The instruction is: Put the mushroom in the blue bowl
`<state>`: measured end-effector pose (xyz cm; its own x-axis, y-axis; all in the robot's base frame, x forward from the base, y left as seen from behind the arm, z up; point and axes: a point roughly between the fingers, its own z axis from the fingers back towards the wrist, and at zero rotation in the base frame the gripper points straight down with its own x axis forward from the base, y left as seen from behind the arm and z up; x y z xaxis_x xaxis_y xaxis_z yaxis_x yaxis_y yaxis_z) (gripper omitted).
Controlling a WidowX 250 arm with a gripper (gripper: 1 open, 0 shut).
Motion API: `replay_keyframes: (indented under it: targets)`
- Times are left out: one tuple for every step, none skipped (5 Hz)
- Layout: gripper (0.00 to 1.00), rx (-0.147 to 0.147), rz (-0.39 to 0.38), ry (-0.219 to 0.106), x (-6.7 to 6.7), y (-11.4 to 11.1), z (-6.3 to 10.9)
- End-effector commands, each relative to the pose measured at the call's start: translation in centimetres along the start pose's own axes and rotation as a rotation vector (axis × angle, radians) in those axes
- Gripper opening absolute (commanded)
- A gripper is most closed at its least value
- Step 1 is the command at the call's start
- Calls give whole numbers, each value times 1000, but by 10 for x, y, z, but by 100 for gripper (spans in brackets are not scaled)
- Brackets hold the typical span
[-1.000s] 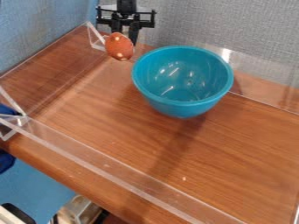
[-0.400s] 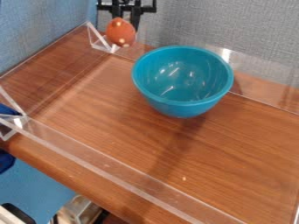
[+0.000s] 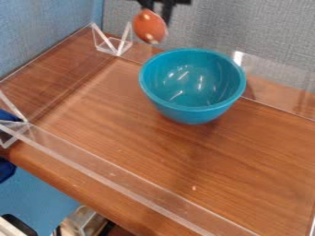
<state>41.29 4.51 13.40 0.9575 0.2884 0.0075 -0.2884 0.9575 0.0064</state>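
A glossy teal-blue bowl (image 3: 192, 86) stands upright on the wooden table, right of the middle. The small orange-brown mushroom (image 3: 149, 27) hangs in the air above the table, just up and left of the bowl's far-left rim. My gripper (image 3: 150, 17) reaches straight down from the top edge of the view and is shut on the mushroom; only its dark finger ends show, the rest is cut off by the frame. The mushroom's white stem is hidden.
Clear acrylic walls (image 3: 110, 41) ring the wooden tabletop (image 3: 147, 147), with a clear triangular brace at the back left. A grey textured wall stands behind. A blue object (image 3: 7, 118) pokes in at the left edge.
The gripper has lifted the mushroom and carried it to the right, from beside the back-left corner to near the bowl's far-left rim. The bowl has not moved.
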Motion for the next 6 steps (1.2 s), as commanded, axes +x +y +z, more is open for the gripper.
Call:
replay_keyframes:
  targets:
    - [0, -23, -62, -113, -21, -26, 59]
    - [100, -19, -105, -97, -37, -53, 60]
    - [0, -6, -89, -78, -40, -61, 54]
    - [0, 8, -113, -58, -44, -61, 36]
    - [0, 25, -110, -28, -38, -59, 17]
    - [0, 40, -125, -11, -33, -53, 5]
